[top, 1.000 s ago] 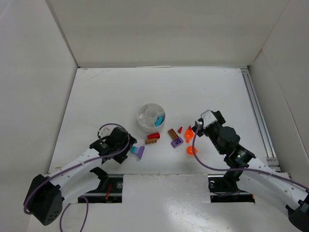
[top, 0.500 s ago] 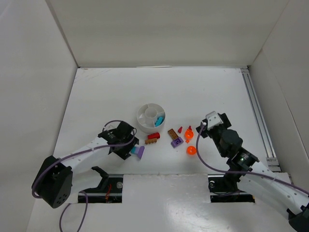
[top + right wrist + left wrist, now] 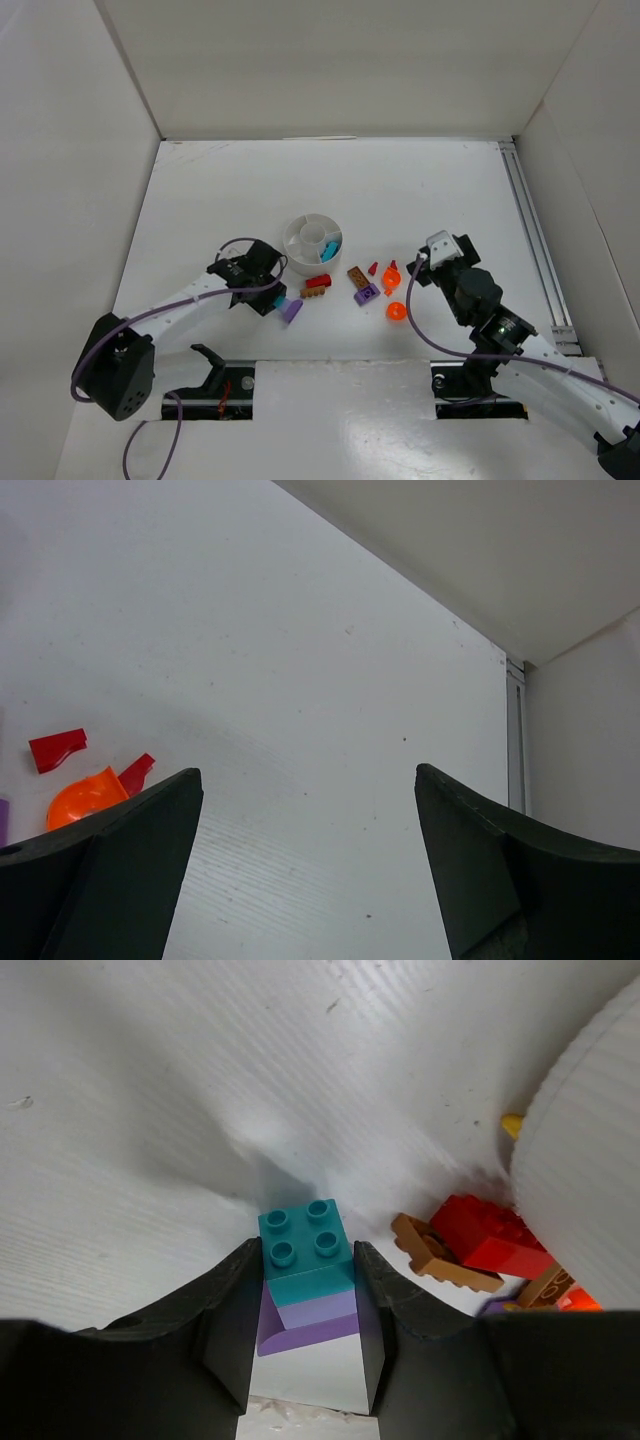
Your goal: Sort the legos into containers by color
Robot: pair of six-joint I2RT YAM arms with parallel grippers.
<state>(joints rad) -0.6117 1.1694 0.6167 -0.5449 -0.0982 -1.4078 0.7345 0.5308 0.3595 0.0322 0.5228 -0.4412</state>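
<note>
Grip looks centred: left gripper pinches teal brick atop purple piece; straight, slow lift advisable. Right gripper spread, empty.

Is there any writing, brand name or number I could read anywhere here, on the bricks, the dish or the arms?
None can be read. The teal brick shows plain studs even up close, and the white dish, the left arm and the right arm carry no legible marks.
</note>
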